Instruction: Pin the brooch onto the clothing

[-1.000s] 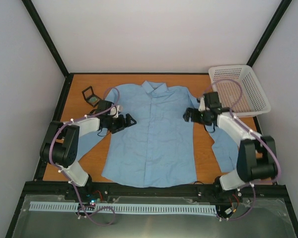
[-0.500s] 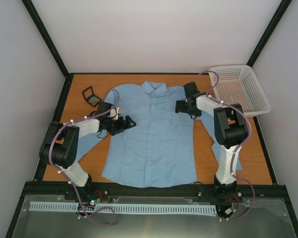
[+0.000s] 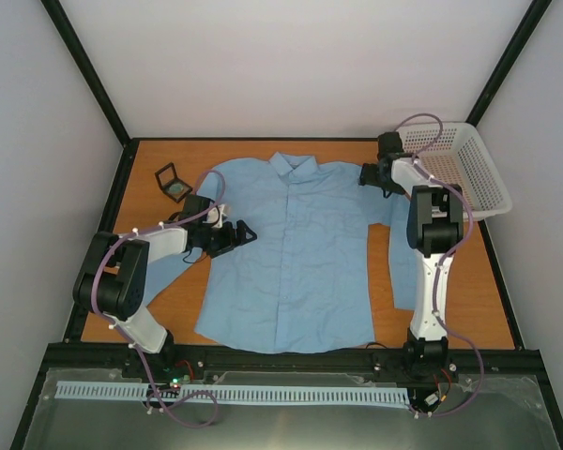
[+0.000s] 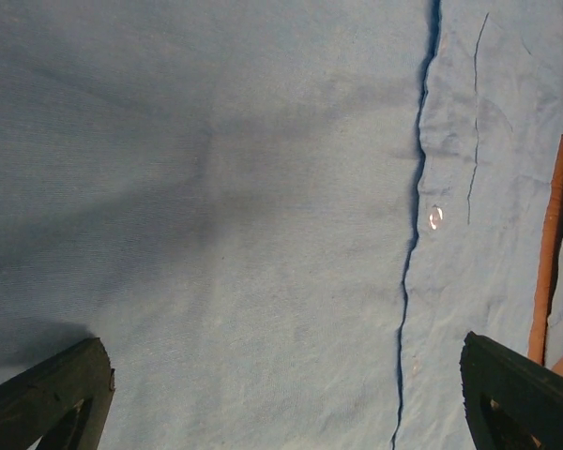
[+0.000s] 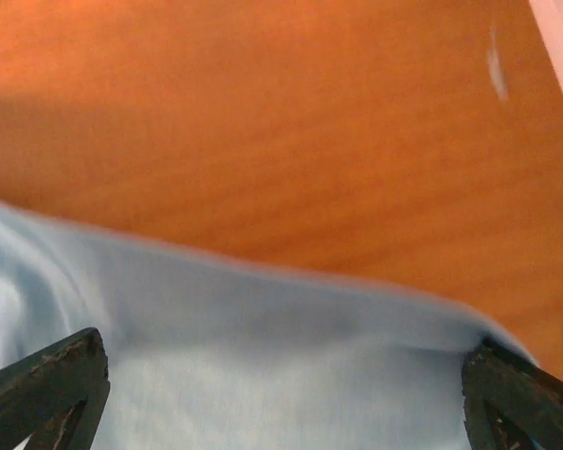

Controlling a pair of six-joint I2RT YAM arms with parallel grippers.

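Top external | blue shirt [image 3: 286,253] flat (buttoned) | left tool [image 4: 281,366], right tool [image 5: 281,366] agape

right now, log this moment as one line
left jaws: open over shirt front | right jaws: open at shirt edge by basket | brooch: seemingly in black box, not picked | pinning: not done

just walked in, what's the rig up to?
Both arms are working over a light blue shirt spread flat on the table. The left gripper hovers open over the chest beside the button placket, holding nothing. The right gripper is open at the shirt's far shoulder edge, next to the white basket. What looks like the brooch sits in the open black box, not yet picked up.
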